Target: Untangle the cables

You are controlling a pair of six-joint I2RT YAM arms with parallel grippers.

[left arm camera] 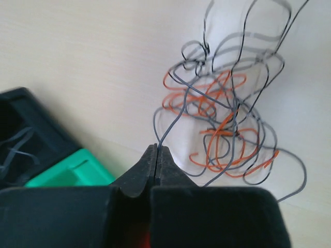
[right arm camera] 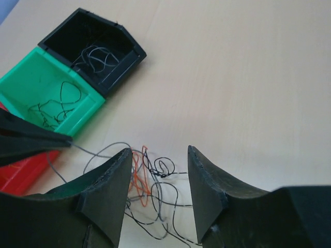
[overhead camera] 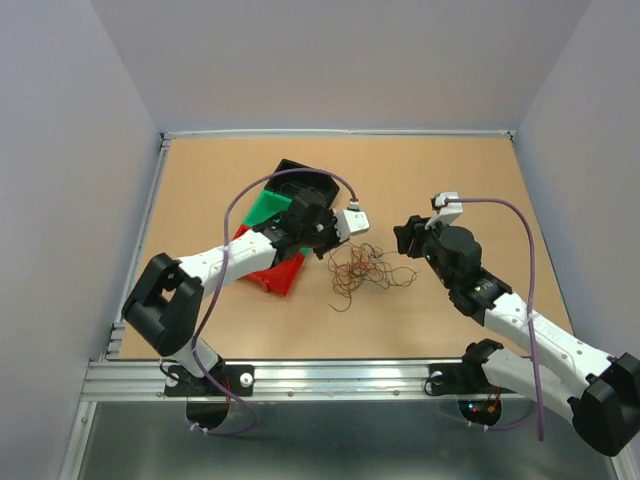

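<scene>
The cables (overhead camera: 362,270) lie mid-table as a small tangle of thin orange, grey and black wires (left arm camera: 222,119), also under my right fingers (right arm camera: 155,181). My left gripper (overhead camera: 328,238) sits at the tangle's left edge, its tips (left arm camera: 156,150) shut on one grey wire that runs up into the bundle. That pinched wire and the left fingers (right arm camera: 31,139) also show in the right wrist view. My right gripper (overhead camera: 405,238) hangs at the tangle's right side, jaws open (right arm camera: 159,150) with wire loops seen between them, touching nothing.
Three small bins stand together left of the tangle: a black one (overhead camera: 300,180) (right arm camera: 135,51) holding grey wires, a green one (overhead camera: 268,208) (right arm camera: 31,77) holding dark wires, and a red one (overhead camera: 275,275) (right arm camera: 18,173). My left arm lies over them.
</scene>
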